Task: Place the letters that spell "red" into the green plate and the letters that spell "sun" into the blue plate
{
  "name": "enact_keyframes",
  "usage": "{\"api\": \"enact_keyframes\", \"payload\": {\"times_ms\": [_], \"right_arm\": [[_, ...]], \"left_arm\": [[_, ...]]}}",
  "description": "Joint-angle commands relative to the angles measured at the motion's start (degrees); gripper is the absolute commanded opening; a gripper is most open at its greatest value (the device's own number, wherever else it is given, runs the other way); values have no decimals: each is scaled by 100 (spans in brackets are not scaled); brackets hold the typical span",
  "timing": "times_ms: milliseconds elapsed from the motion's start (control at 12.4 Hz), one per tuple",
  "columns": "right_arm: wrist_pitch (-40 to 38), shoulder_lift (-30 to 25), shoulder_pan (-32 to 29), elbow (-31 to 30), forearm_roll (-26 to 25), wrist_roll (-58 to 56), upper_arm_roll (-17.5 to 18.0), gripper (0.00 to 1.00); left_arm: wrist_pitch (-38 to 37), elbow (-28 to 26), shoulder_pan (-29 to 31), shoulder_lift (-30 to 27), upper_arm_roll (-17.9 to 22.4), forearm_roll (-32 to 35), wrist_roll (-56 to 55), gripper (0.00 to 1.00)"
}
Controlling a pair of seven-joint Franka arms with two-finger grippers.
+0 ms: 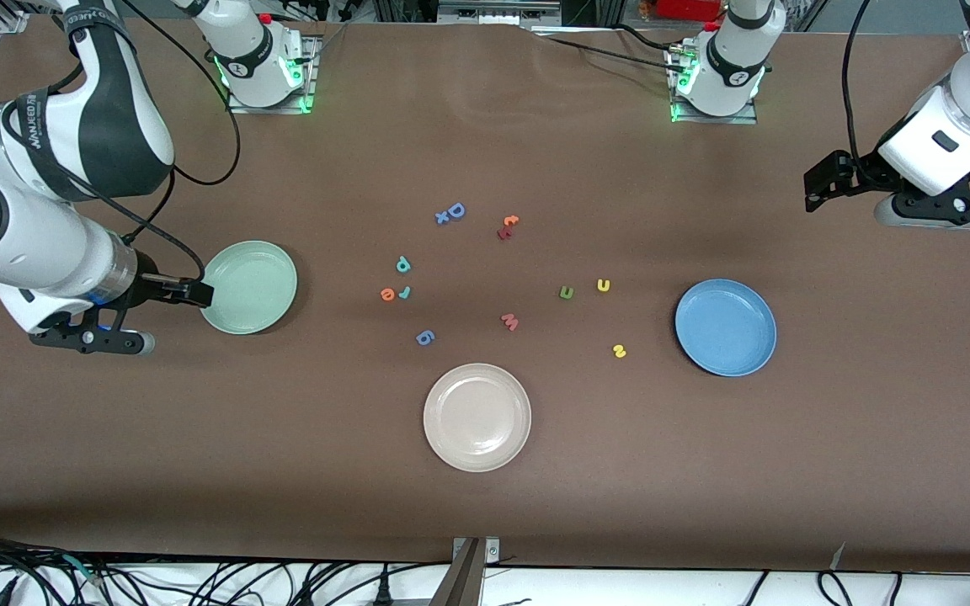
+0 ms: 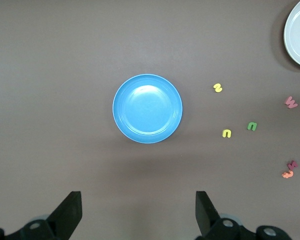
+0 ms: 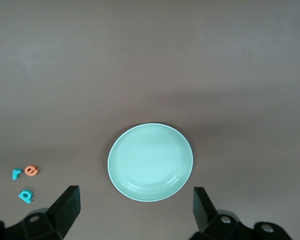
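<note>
Both claws released, nothing picked yet.
Right gripper hangs by the green plate — "red" letters lie at its three o'clock; left gripper waits.

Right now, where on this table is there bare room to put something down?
Open brown table lies between the round cream-pink plate and the round blue plate, nearer the front camera. It is crowded between the mint-green plate and the blue plate, where foam letters scatter.
</note>
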Motion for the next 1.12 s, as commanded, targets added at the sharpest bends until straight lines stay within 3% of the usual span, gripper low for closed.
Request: {"api": "enact_keyframes", "payload": {"times_ms": [0, 1045], "right_arm": [[-30, -58, -25, -10, 80, -71, 18, 100], [-152, -58, -34, -18, 150, 8, 9, 100]], "left_arm": [[-77, 33, -11, -4, 12, -116, 104, 100], [-77, 42, -3, -4, 12, -63, 104, 100]]}}
